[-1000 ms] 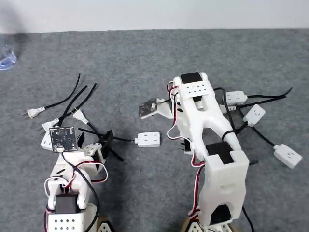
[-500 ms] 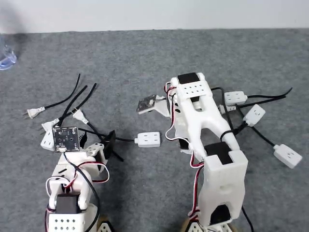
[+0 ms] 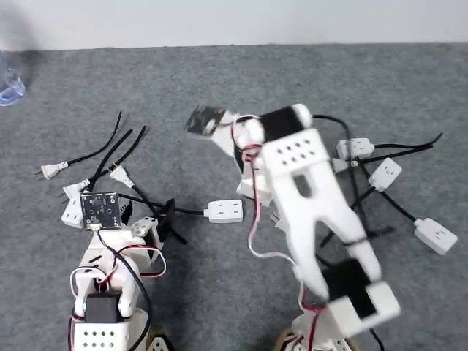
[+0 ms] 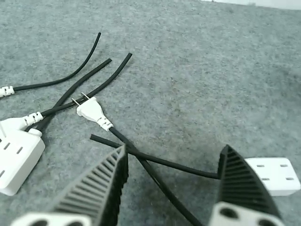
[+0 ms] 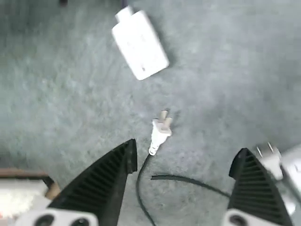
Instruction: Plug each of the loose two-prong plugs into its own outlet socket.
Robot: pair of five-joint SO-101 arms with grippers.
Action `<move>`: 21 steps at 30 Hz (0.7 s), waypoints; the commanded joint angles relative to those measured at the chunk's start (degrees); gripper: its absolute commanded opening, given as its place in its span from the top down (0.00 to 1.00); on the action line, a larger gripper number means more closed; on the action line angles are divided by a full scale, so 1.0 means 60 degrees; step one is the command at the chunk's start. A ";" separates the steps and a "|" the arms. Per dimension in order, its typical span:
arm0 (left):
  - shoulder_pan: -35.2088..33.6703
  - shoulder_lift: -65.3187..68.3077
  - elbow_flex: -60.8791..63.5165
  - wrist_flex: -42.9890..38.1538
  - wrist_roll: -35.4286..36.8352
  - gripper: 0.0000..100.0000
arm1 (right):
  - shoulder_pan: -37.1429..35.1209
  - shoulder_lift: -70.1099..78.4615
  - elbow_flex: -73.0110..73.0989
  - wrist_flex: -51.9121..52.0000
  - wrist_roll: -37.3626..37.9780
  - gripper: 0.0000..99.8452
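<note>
My left gripper [image 4: 174, 151] stands open low over the carpet, nothing between its fingers. Just beyond it lies a white two-prong plug [image 4: 92, 111] on a black cord, with a white outlet socket [image 4: 17, 151] on one side and another socket [image 4: 273, 175] on the other. My right gripper [image 5: 187, 148] is open too and looks straight down on a loose white plug [image 5: 161, 130], which lies past its fingertips. A white socket [image 5: 140, 44] lies farther off. In the high view that socket [image 3: 224, 211] sits mid-table between the left gripper [image 3: 161, 216] and the right arm [image 3: 300, 168].
More white sockets [image 3: 356, 148] [image 3: 385, 173] [image 3: 436, 235] on tangled black cords lie right of the right arm. Further plugs [image 3: 47, 171] [image 3: 121, 175] and a socket [image 3: 72, 212] lie at the left. A clear object [image 3: 10, 88] stands at the far left edge.
The right arm has swung and lifted, carrying its wrist toward the far left. The left arm has hardly moved.
</note>
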 commanded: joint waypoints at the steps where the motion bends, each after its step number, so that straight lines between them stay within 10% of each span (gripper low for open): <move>1: 0.0088 -0.0073 -0.0022 -0.0278 -0.0103 0.71 | 0.0505 -0.1736 -0.0425 0.0388 -0.2095 0.69; 10: 0.0044 -0.0073 -0.0007 -0.0278 -0.0103 0.71 | 0.3480 -0.5238 0.0938 0.0300 -0.6681 0.68; 21: 0.0044 -0.0073 0.0007 -0.0278 -0.0103 0.71 | 0.3846 -0.5956 0.9070 -0.3597 -0.3927 0.77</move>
